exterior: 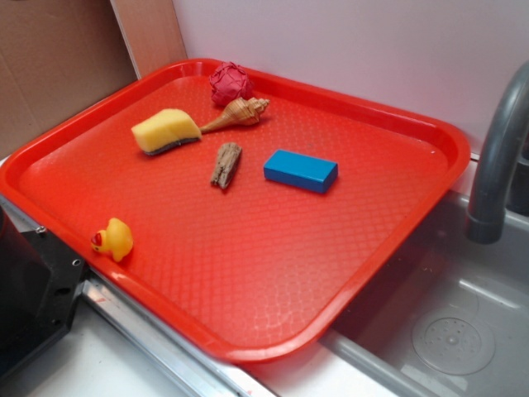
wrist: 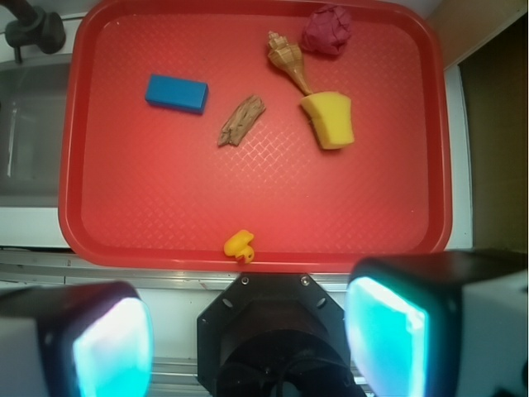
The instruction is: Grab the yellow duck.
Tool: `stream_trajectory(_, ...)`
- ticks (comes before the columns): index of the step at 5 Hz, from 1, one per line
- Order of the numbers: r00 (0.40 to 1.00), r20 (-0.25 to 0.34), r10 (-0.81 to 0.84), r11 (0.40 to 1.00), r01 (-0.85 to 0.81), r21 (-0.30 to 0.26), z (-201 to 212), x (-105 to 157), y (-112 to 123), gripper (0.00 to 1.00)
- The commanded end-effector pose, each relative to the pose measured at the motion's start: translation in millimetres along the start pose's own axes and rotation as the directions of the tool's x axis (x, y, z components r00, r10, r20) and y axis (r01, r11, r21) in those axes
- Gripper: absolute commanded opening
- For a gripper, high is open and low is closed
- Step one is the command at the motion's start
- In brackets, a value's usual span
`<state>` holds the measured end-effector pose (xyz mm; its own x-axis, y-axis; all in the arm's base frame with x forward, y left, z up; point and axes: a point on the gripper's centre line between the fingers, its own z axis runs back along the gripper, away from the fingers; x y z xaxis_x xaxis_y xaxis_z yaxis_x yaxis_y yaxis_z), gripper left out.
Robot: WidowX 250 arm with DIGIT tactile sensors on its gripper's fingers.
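The yellow duck (exterior: 114, 239) (wrist: 240, 245) is tiny, with a red-orange beak, and lies on the red tray (exterior: 273, 273) (wrist: 165, 207) close to its near-left rim. My gripper (wrist: 248, 343) is high above the scene, over the counter just outside that rim. Its two pale pads stand far apart with nothing between them, so it is open. Well below it sits the duck, clear of both pads. In the exterior view only a black part of the arm (exterior: 33, 289) shows at the lower left.
A larger yellow sponge (exterior: 165, 131) (wrist: 329, 120), a seashell (exterior: 238, 113) (wrist: 287, 58), a crumpled red ball (exterior: 230, 83) (wrist: 326, 31), a bit of wood (exterior: 225, 164) (wrist: 241, 121) and a blue block (exterior: 300, 170) (wrist: 176, 93) lie on the tray. A grey faucet (exterior: 500, 149) and sink (exterior: 446, 331) sit to the right.
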<state>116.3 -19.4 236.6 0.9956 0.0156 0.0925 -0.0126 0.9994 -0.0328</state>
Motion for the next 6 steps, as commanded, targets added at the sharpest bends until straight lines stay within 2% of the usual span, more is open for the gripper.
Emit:
stream_trajectory(1, 1.000, 0.000, 0.000, 1.000, 0.000, 0.000, 0.0, 0.0, 0.0, 1.00)
stream_trajectory(3, 0.996, -0.085, -0.017, 1.000, 0.018, 0.002, -18.3, -14.6, -2.0, 1.00)
stream_trajectory(4, 0.995, -0.097, 0.010, 1.000, -0.008, 0.018, -35.5, -17.8, 1.7, 1.00)
stream_trajectory(5, 0.994, -0.076, 0.073, 0.997, -0.070, 0.037, -62.2, -21.7, 3.5, 1.00)
stream_trajectory(6, 0.992, -0.077, 0.100, 0.995, -0.098, 0.028, -90.8, -18.3, 9.0, 1.00)
